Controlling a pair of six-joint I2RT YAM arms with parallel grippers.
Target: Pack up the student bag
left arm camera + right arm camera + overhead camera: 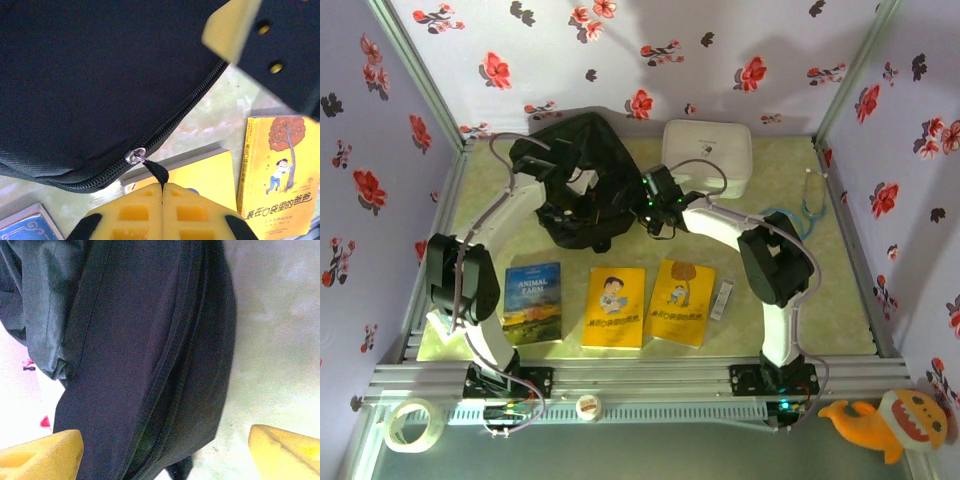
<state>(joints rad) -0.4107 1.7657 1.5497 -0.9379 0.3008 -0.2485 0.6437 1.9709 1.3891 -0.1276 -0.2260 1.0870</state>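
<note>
Overhead, the student bag (582, 180) lies at the far centre of the table (800, 300), with three books (614, 307) nearer the arms. At the left wrist, the left gripper (162, 192) is pinched tight on the zip pull (157, 172). It is advisable to draw along the zip (185, 107), not upward. At the right wrist, the right gripper (165, 455) stands wide astride the bag's edge and should clamp fabric to brace it.

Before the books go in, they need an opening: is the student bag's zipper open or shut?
Shut where visible: zipper teeth on the student bag lie meshed past the slider; the left gripper pinches its pull.
</note>
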